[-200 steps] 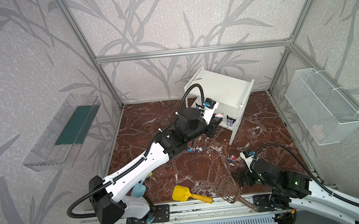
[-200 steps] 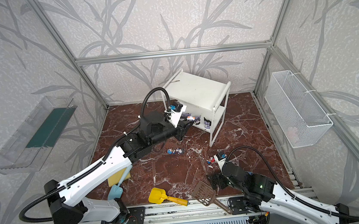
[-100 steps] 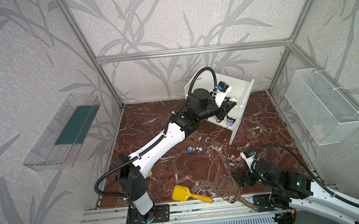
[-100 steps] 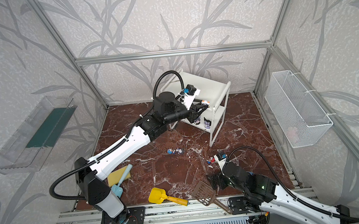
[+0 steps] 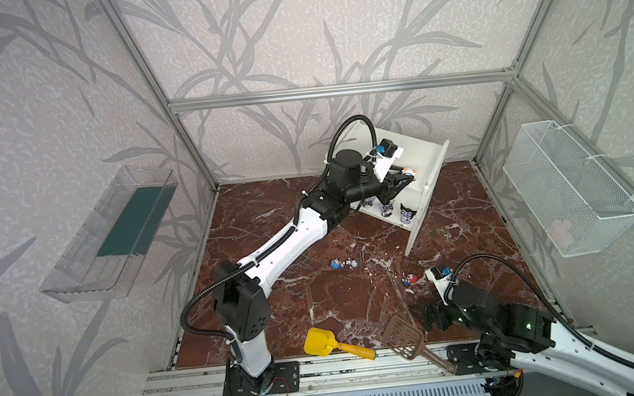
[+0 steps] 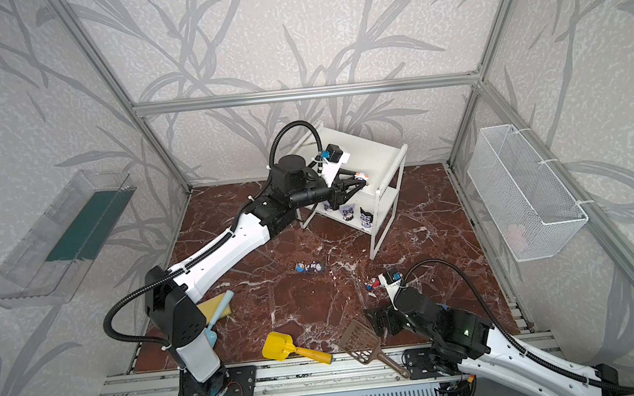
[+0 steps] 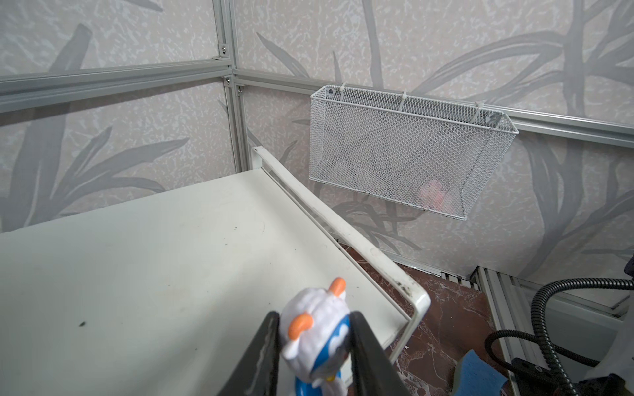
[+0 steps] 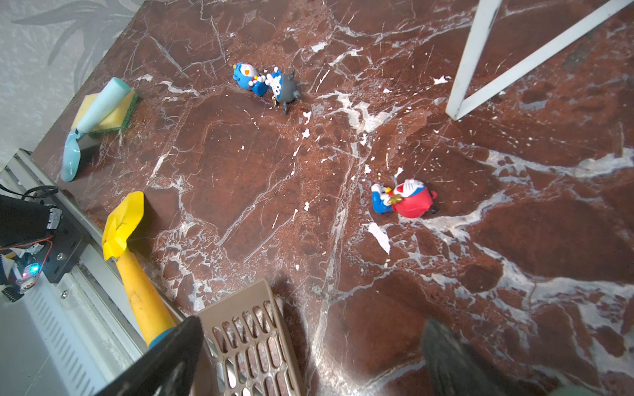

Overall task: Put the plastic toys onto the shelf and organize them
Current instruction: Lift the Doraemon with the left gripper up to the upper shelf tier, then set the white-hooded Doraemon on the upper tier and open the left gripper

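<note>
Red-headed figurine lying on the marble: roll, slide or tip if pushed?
The red-headed figurine lies toppled; its round head will likely make it roll or pivot. Glossy plastic on polished marble floor probably slides easily. It looks small, rigid, probably light.

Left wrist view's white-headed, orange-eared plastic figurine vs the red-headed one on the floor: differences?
Pose: the orange-eared white plastic figurine is clamped in the left gripper over the top of the white wooden shelf; the red-headed plastic figurine lies toppled on the brown marble floor, ungripped.
Head: the orange-eared figurine's is white, the red-headed figurine's red.
Shared: blue-and-white bodies.
</note>
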Robot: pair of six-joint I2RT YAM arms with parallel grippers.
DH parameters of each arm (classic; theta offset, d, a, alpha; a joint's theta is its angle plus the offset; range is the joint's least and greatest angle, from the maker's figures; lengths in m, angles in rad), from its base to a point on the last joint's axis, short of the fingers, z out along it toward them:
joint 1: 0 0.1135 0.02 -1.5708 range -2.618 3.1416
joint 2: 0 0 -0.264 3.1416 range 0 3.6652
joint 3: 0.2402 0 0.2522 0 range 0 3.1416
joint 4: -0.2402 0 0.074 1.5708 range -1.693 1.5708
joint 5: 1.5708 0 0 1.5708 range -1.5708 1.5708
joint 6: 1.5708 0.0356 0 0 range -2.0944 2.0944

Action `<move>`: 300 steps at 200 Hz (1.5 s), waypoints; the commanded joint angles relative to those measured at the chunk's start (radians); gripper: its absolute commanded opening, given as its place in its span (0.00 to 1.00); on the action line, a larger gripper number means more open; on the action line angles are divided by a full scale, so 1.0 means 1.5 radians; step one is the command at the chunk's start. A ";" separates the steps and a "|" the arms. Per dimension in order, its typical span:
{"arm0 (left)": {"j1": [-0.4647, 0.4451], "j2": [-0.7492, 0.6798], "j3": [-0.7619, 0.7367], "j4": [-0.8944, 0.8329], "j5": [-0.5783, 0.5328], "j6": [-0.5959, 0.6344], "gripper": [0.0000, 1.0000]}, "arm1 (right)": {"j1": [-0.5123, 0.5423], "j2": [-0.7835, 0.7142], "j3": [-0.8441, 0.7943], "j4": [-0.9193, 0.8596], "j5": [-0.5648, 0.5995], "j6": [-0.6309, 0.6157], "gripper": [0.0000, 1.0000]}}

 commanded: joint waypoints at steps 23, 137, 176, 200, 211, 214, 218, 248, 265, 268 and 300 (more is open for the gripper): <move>0.000 0.037 0.053 0.036 0.063 -0.008 0.35 | -0.002 0.000 -0.004 -0.003 0.005 -0.002 0.99; 0.000 0.067 0.063 0.072 0.112 -0.049 0.35 | -0.002 0.002 -0.006 0.000 0.000 -0.003 0.99; 0.000 0.070 0.064 0.059 0.111 -0.042 0.41 | -0.002 -0.002 -0.005 -0.002 0.001 -0.003 0.99; -0.001 0.067 0.059 0.056 0.104 -0.038 0.44 | -0.002 -0.001 -0.005 -0.002 0.002 -0.003 0.99; 0.000 0.067 0.059 0.054 0.101 -0.036 0.46 | -0.002 0.000 -0.005 -0.003 0.002 -0.003 0.99; 0.000 0.066 0.059 0.054 0.100 -0.036 0.46 | -0.002 -0.001 -0.005 -0.003 0.002 -0.003 0.99; 0.000 0.066 0.058 0.053 0.099 -0.036 0.48 | -0.002 0.001 -0.004 -0.003 0.002 -0.003 0.99; 0.001 0.064 0.062 0.047 0.093 -0.028 0.54 | -0.002 0.004 -0.003 -0.002 0.002 -0.003 0.99; 0.000 0.059 0.065 0.038 0.084 -0.020 0.64 | -0.002 0.005 -0.003 -0.003 0.003 -0.001 0.99; 0.000 0.058 0.064 0.037 0.082 -0.019 0.67 | -0.002 0.005 -0.003 -0.003 0.004 -0.001 0.99; 0.003 0.025 0.054 0.023 0.041 -0.001 0.91 | -0.002 0.016 0.002 -0.013 0.018 0.018 0.99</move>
